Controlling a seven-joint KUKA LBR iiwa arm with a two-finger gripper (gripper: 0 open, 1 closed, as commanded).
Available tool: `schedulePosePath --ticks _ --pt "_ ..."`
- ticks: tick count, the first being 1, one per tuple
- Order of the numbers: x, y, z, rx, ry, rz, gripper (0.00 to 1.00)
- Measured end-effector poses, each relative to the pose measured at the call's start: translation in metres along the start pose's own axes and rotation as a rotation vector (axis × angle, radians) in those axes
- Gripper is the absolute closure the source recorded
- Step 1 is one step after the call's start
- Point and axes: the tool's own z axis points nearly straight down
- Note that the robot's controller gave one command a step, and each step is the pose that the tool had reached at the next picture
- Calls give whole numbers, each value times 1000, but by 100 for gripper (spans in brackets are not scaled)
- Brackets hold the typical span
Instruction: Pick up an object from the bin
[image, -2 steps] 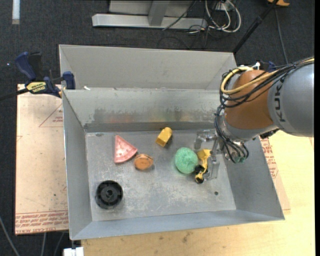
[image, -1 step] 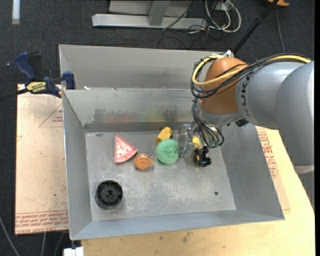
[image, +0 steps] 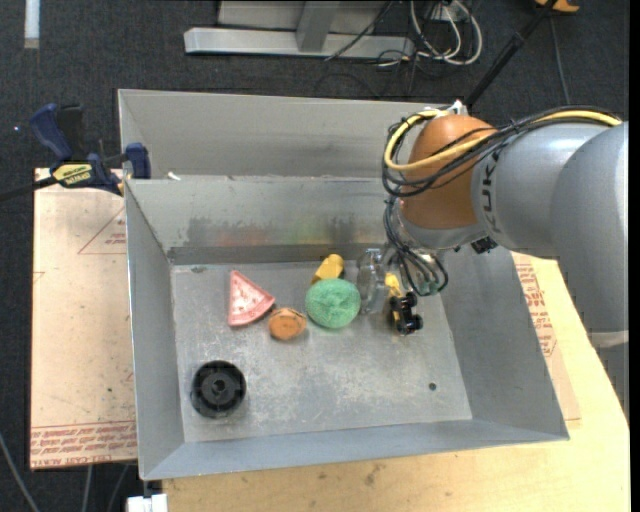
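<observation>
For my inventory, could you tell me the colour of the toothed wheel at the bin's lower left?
The round toothed wheel is black; camera view.

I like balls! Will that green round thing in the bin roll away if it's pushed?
Probably it rolls a little: the green round thing looks ball-like. Its bumpy surface may slow it. The yellow piece and orange-brown lump lie close by, so they would likely stop it.

Probably a robotics lab. An industrial arm (image: 560, 190) reaches over a grey metal bin (image: 290, 140) from its right. Beyond its far wall, cables (image: 445, 35) and a metal stand foot (image: 300, 40) lie on dark carpet (image: 110, 50).
</observation>
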Motion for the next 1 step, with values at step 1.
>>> schedulePosePath --ticks 1 --pt "1 -4 -13 0 5 -52 100"
